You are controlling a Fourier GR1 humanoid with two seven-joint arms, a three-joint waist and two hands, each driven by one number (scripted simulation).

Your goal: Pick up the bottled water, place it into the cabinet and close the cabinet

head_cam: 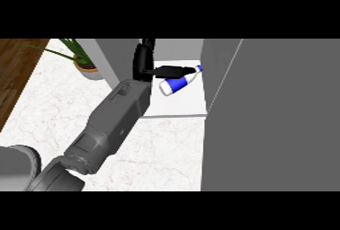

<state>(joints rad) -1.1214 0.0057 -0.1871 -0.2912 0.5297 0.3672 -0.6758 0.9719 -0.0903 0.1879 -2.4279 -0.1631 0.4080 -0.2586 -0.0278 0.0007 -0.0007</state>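
The bottled water [178, 82] lies tilted inside the open cabinet [179, 105], on its white floor, long axis running from between one and two o'clock, where the blue neck end sits, down to between seven and eight o'clock, where the pale base points. Its body is white with a blue band. No brand or writing can be read on it.

The hand [159, 70] reaches in from the bottle's nine o'clock side, its black fingers [174, 69] stretched rightward along the upper part of the bottle near the neck. They look straight rather than curled, lying on or just over the bottle; whether they touch it, or a thumb is tucked beneath, cannot be told. Which arm this is cannot be settled from this view either; no second hand shows.

The grey forearm [116, 121] runs from seven o'clock across the marbled desk [53, 108] into the cabinet mouth. The cabinet door [266, 112] stands open, filling the view at three o'clock. A potted plant [83, 60] stands on the desk at ten o'clock.

The bottle seems already in place; letting go and shutting the door appear to remain.
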